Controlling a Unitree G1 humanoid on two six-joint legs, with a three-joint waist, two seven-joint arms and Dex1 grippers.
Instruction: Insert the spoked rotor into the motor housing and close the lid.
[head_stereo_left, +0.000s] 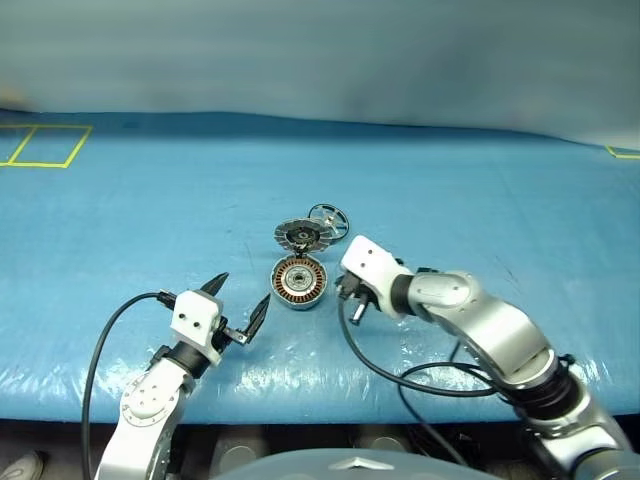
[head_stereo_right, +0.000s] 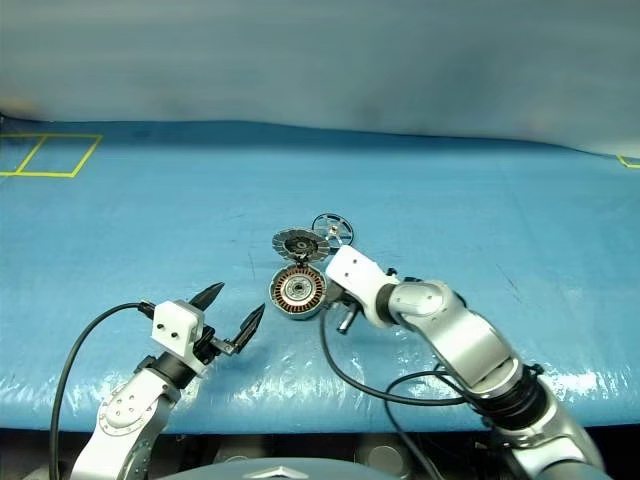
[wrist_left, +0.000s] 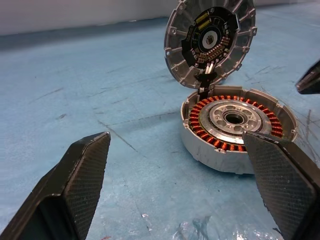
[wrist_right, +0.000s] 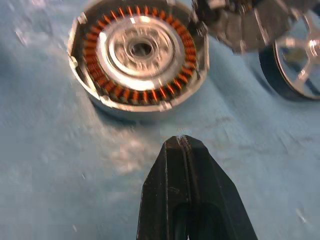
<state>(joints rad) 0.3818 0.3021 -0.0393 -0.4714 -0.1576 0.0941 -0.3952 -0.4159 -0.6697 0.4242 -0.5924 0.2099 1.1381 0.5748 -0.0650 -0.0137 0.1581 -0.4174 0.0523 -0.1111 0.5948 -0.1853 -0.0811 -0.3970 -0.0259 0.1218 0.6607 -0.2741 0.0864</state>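
Note:
The motor housing (head_stereo_left: 298, 282), a grey puck with copper windings around a silver bearing, lies open-face up on the blue table. The lid (head_stereo_left: 303, 236) stands tilted up at the housing's far edge, its segmented inner face showing. Just beyond the lid lies the spoked rotor (head_stereo_left: 329, 218), flat on the table. My left gripper (head_stereo_left: 244, 290) is open and empty, level, to the near left of the housing. My right gripper (wrist_right: 182, 142) is shut on nothing, angled down, its tip just short of the housing's (wrist_right: 137, 50) near right rim.
The blue sheet (head_stereo_left: 480, 200) covers the table and ends at the front edge near my arms. Black cables (head_stereo_left: 400, 375) loop from both wrists over that edge. Yellow tape squares (head_stereo_left: 45, 145) mark the far left corner.

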